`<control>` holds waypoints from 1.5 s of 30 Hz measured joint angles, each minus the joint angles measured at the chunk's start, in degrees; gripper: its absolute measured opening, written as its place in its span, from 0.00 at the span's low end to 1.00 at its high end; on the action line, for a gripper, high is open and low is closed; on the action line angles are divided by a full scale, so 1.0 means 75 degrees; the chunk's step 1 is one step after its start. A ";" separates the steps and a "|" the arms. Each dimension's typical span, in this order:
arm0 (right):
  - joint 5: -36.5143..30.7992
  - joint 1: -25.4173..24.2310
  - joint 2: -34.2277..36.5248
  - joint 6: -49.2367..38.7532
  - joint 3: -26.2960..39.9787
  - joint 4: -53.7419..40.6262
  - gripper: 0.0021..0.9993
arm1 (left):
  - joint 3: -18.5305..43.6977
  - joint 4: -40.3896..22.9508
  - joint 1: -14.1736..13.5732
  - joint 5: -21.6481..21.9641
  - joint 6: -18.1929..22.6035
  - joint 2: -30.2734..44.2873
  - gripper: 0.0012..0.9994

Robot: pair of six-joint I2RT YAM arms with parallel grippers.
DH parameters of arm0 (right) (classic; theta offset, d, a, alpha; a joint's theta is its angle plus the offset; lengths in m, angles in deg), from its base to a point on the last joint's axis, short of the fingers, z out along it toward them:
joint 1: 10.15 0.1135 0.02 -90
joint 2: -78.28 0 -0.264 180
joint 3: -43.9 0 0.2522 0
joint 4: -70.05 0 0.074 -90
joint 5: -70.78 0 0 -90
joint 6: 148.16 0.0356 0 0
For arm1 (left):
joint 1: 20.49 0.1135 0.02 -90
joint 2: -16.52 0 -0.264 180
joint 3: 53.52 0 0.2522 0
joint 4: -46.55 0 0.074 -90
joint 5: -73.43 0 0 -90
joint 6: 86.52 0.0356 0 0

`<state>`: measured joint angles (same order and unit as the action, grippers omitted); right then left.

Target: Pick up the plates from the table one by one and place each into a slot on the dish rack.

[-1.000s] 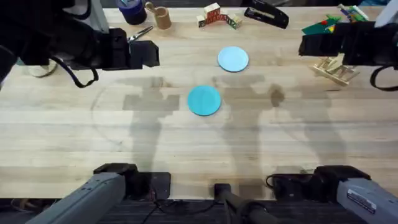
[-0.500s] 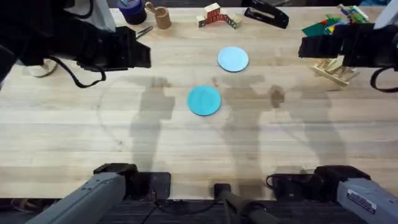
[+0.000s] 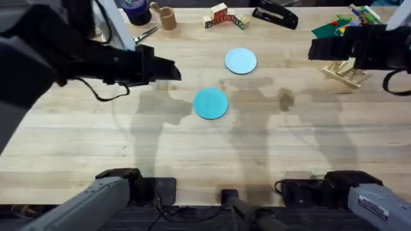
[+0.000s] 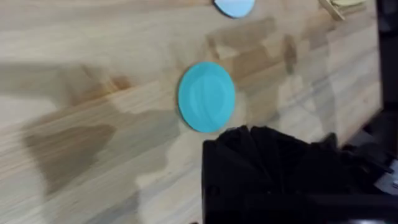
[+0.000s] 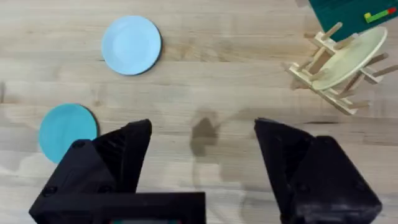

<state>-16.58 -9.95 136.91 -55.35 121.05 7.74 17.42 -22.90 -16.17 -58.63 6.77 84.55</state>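
A teal plate (image 3: 210, 103) lies flat on the table (image 3: 270, 147) near the middle. Behind it rests a paler light blue plate (image 3: 241, 61). My left gripper (image 3: 168, 69) hovers left of the teal plate, apart from it; in the left wrist view the gripper (image 4: 249, 132) is a closed black mass beside the teal plate (image 4: 206, 96). My right gripper (image 3: 314, 48) hangs at the far right, over the dish rack (image 3: 347, 72). In the right wrist view that gripper (image 5: 202, 140) is open and empty, and the dish rack (image 5: 329, 68) holds a cream plate (image 5: 348, 56).
Along the table's far edge stand a wooden cup (image 3: 168, 18), scissors (image 3: 146, 33), toy blocks (image 3: 225, 16), a black stapler (image 3: 276, 14) and a green baseplate with bricks (image 3: 340, 24). Bare wood stretches in front of the teal plate.
My left arm has swung right toward the teal plate and now looms larger under the camera. The right arm and both plates have not moved.
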 joint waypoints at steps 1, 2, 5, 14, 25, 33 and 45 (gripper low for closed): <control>0.0000 0.0000 -0.0003 0.0000 0.0000 0.0000 1.00 | -0.0010 0.0006 -0.0012 -0.0108 0.0014 0.0152 0.04; 0.0000 0.0000 -0.0001 0.0000 0.0000 0.0002 1.00 | -0.0013 0.0052 -0.0015 -0.0223 0.0034 0.0314 0.04; 0.0000 0.0000 0.0000 0.0000 0.0000 0.0001 1.00 | -0.0013 0.0281 -0.0012 -0.0692 0.0213 0.0923 0.04; 0.0001 0.0000 -0.0003 0.0000 0.0000 0.0003 1.00 | -0.0038 0.0748 -0.0136 -0.1561 0.0921 0.2681 0.04; 0.0003 0.0000 -0.0003 0.0000 0.0000 0.0003 1.00 | -0.0898 0.2071 -0.0172 -0.1775 0.1081 0.3598 0.04; 0.0000 0.0000 -0.0003 0.0000 0.0000 0.0003 1.00 | -0.1322 0.2430 -0.0172 -0.1942 0.1110 0.3680 0.04; 0.0000 0.0000 -0.0001 0.0000 0.0000 0.0000 1.00 | -0.1360 0.2781 -0.0533 -0.2029 0.0990 0.4021 0.04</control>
<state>-16.58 -9.95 136.90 -55.35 121.05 7.74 7.23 -2.04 -20.17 -73.85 14.20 114.71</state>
